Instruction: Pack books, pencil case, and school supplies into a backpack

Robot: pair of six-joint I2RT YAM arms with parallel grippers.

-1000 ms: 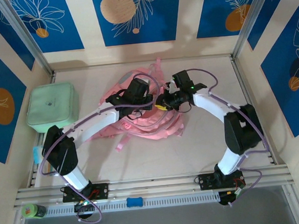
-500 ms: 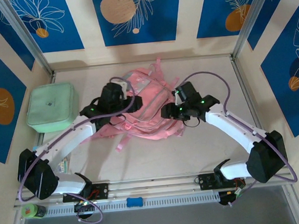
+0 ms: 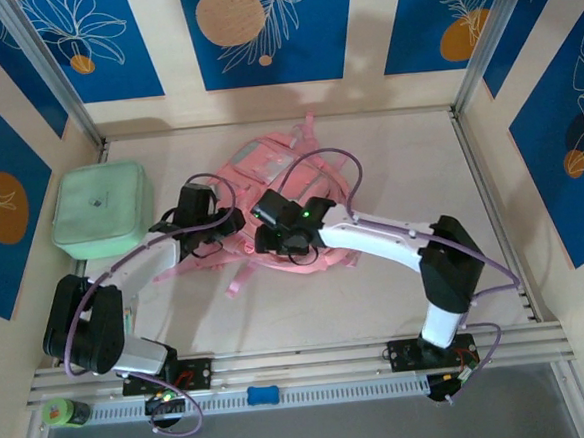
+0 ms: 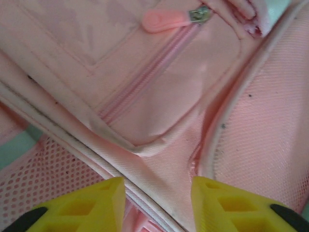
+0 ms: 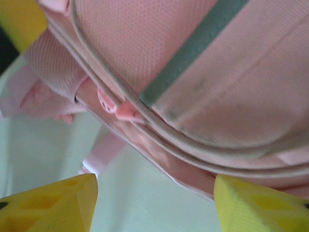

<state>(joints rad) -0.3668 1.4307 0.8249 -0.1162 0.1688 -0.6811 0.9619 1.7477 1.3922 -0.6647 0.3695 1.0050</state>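
A soft pink child's backpack [image 3: 260, 167] lies flat on the pale counter [image 3: 398, 161] with both arms reaching over it. The left tool [image 4: 157, 186] hovers with its yellow fingers partly apart and nothing pinched; a piped seam runs directly beneath the gap, and a zipped-shut front pocket with a pink zipper pull [image 4: 166, 19] sits just ahead. The right tool [image 5: 155, 181] stands wide and empty, bare counter below it and the bag's rounded edge just ahead (probably placed to catch that rim and steady the bag for opening).
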